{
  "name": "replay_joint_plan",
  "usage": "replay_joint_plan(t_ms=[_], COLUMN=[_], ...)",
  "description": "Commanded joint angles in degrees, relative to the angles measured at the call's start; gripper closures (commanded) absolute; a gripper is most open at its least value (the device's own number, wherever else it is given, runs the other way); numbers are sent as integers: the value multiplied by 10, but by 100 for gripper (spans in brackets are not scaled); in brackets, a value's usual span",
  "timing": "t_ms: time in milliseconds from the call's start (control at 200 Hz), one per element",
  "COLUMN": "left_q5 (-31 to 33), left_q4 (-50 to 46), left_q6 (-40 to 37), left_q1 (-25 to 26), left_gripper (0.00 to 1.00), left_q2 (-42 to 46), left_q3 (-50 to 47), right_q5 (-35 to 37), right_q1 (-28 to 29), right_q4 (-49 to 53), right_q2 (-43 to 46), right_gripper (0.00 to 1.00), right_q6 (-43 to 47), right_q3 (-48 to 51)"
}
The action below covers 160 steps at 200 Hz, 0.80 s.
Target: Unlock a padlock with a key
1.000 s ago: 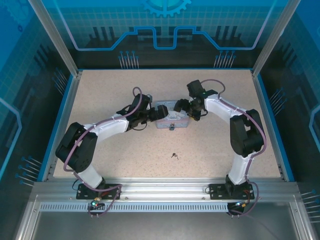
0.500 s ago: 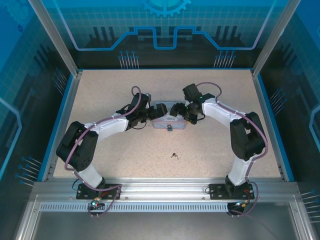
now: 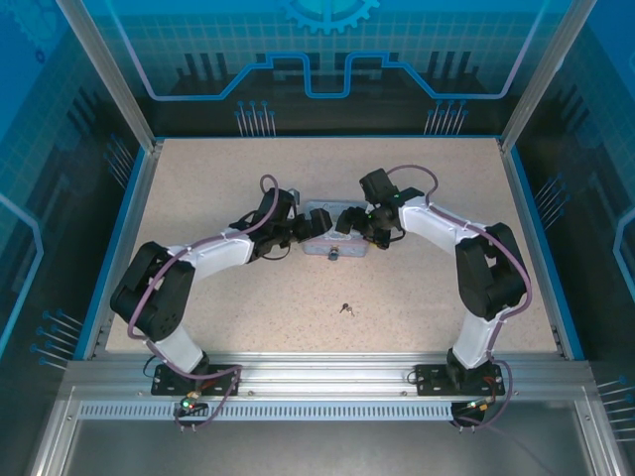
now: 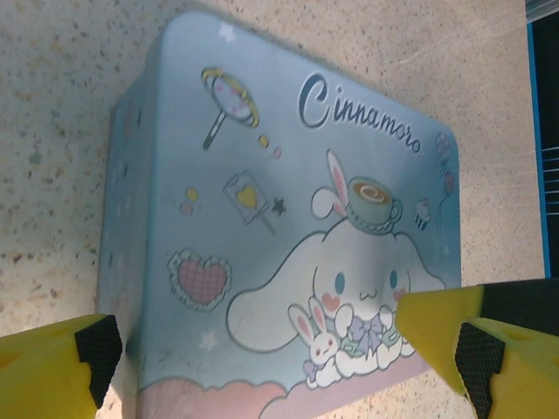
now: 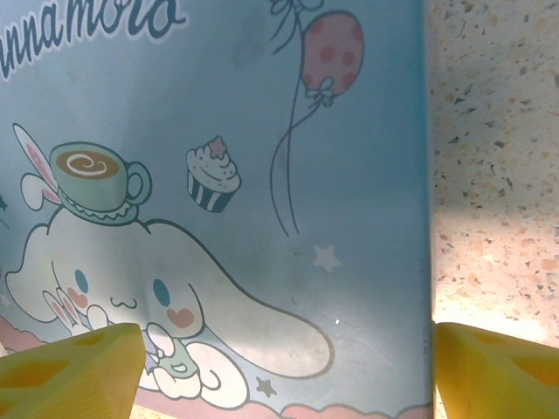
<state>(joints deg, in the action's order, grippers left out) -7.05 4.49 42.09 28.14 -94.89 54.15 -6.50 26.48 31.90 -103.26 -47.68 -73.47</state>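
Note:
The small dark padlock (image 3: 333, 254) hangs at the front side of a pastel-blue cartoon tin (image 3: 319, 245) mid-table. The tiny key (image 3: 346, 308) lies alone on the tabletop, nearer to me than the tin. My left gripper (image 3: 303, 230) is at the tin's left end. In the left wrist view it (image 4: 279, 362) is open, its yellow fingers (image 4: 52, 371) spread to either side of the lid (image 4: 279, 175). My right gripper (image 3: 347, 220) is over the tin's right end. In the right wrist view it (image 5: 284, 375) is open just above the lid (image 5: 349, 175), with one finger (image 5: 498, 367) past the tin's edge.
The speckled table (image 3: 198, 188) is bounded by a blue rim (image 3: 129, 228) and see-through walls. Open tabletop lies around the key and towards the far side. Both arms reach inwards and meet at the tin.
My right gripper has moved slightly left over the tin. The tin and its padlock have slid slightly left. The left arm has barely moved; the key has stayed put.

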Motion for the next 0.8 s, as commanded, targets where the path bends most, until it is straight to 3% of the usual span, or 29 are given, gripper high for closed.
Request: replay_joint_plan(t_ms=[0,310,545,650,795], left_q5=[-16,2,35,34,37], left_q4=[13,11,-21,-34,-64], left_q6=[12,17,-2,-6,-20], left_q1=[7,16,-15,-37,-52], left_gripper=[1,1,1,1,1], left_q2=[26,39,80,112,161], left_q3=[-14,-26,-25,-31,-40], right_q5=[1,18,64,72,29], right_q1=[12,15,0,-5,-2], right_q4=[7,19,19,26,47], right_q2=[24,36,106,147,194], right_gripper=[15,14,4,4,9], right_q6=[-9,-3,28,72,181], right_q3=[9,12,35,46,57])
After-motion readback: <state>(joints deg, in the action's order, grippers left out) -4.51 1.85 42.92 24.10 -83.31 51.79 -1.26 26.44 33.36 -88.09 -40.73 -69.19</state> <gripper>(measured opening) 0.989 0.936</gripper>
